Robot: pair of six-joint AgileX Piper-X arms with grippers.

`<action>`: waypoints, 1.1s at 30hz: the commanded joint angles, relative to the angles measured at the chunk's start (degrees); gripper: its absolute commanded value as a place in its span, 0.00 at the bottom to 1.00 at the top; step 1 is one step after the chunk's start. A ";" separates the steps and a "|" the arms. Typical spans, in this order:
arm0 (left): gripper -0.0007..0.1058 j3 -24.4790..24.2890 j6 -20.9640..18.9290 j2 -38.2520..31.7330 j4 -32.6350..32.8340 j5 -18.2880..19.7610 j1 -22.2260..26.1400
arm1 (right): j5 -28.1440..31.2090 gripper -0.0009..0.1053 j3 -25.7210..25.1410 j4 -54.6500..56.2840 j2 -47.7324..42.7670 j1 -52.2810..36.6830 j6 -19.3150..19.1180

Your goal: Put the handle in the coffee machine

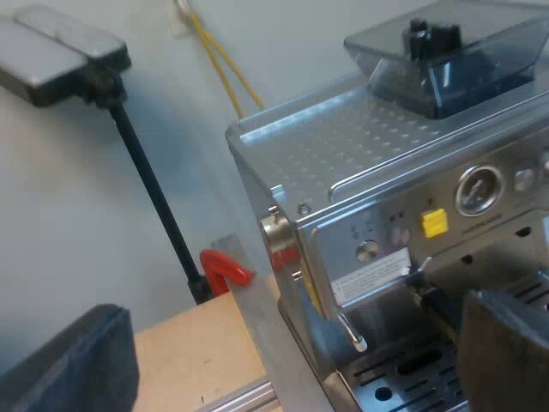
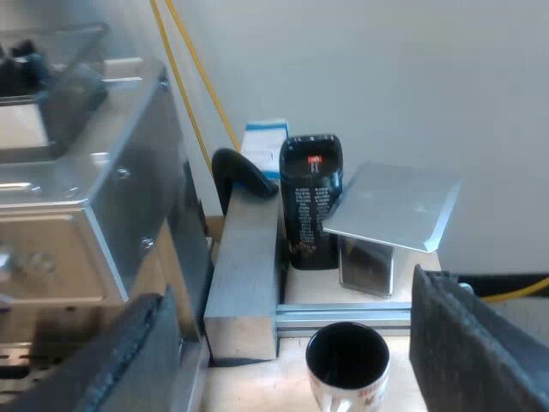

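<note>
On your left gripper (image 1: 296, 356) the jaws stand wide apart w/ nothing clamped btw them, and they sit at the front of the espresso machine (image 1: 377, 154), over its drip grate (image 1: 403, 378). A dark handle (image 1: 433, 302) sticks out from under the machine's front panel and runs to 1 black finger (image 1: 506, 352). You can't tell whether it touches that finger or lies just beside it. Its far end is hidden behind the finger, so you can't tell if it's locked in either. The bean hopper (image 1: 455, 60) sits on the machine's top. On the front panel you have a round gauge (image 1: 478, 190) and a yellow sticker (image 1: 435, 222), and a thin steam wand (image 1: 350, 333) hangs at the corner. Beside the machine is the wooden worktop (image 1: 197, 352) w/ an aluminium rail (image 1: 257, 343). A red clamp (image 1: 227, 268) sits at the foot of a black pole (image 1: 154, 197) carrying a grey flat panel (image 1: 60, 51), and 2 yellow cables (image 1: 219, 64) run up the wall. Your right gripper (image 2: 296, 343) has its jaws spread wide & empty, hovering near an upright mug (image 2: 347, 365), dark inside. Beyond the mug are an aluminium block (image 2: 244, 275), a black pouch (image 2: 311, 202) w/ a red label, a blue-and-white box (image 2: 264, 137) behind it, and a tilted silver plate (image 2: 395, 206) on a stand.
</note>
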 commanded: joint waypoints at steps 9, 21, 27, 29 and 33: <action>0.74 9.32 4.89 -20.59 11.90 -0.55 0.05 | 1.10 0.58 6.76 8.58 -20.24 -0.27 -1.08; 0.74 9.83 3.17 -21.51 17.92 -0.54 0.32 | 3.14 0.58 9.11 12.16 -20.84 0.14 -2.04; 0.74 14.15 -4.84 -21.15 4.66 -3.21 0.32 | -3.42 0.58 14.34 -2.09 -20.70 0.14 -1.89; 0.74 16.28 -4.83 -21.11 -0.36 -3.21 0.32 | -3.37 0.58 17.16 -7.27 -20.70 0.14 -1.89; 0.74 22.03 -4.83 -21.11 -6.90 -3.21 0.32 | -3.37 0.58 21.57 -10.02 -20.60 0.14 -1.89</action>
